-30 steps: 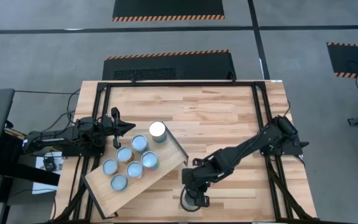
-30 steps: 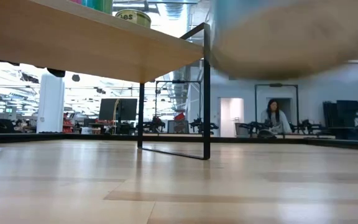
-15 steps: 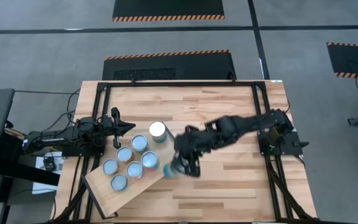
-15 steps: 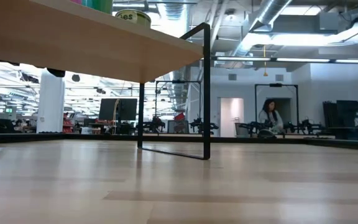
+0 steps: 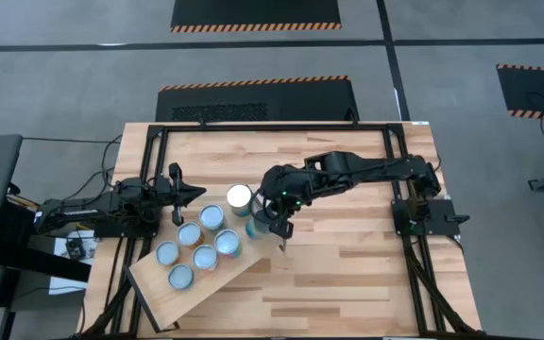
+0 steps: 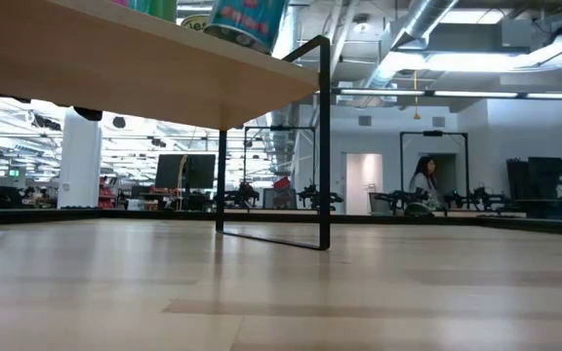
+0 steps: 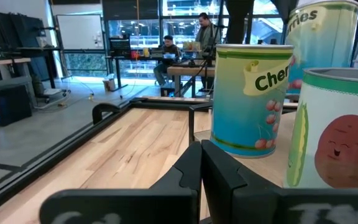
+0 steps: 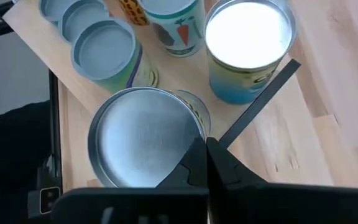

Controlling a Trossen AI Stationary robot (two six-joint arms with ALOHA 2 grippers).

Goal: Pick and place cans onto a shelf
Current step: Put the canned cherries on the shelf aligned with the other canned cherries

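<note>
The right gripper (image 5: 274, 225) has its 2 fingers pressed together on the rim of 1 teal-labelled can (image 5: 259, 227). In the right wrist view the closed fingertips meet right at the edge of that can's silver top (image 8: 145, 134).

1 second ago this gripper was low over the front edge of the table, already holding the can clear of it. Half a second ago it was carrying the can just off the shelf's long side. Now it hangs at the shelf's dark raised end (image 5: 268, 219), with the held can just beside the white-topped can (image 5: 239, 197).

The low view shows the same change. A blurred can bottom filled the upper right 1 second ago and was gone half a second ago. Now the teal can (image 6: 248, 21) shows tilted above the shelf (image 6: 115, 68); whether it touches the board cannot be told.

The other 7 cans stand on the shelf (image 5: 229, 274) where they stood before, in a cluster toward the left arm's side.

The left gripper (image 5: 178, 202), fingers closed on nothing, has stayed at the shelf's far corner. Its wrist view looks past the shut fingers (image 7: 197, 171) at a cherry-labelled can (image 7: 252, 99).

A person (image 6: 423, 182) is in the room beyond.
</note>
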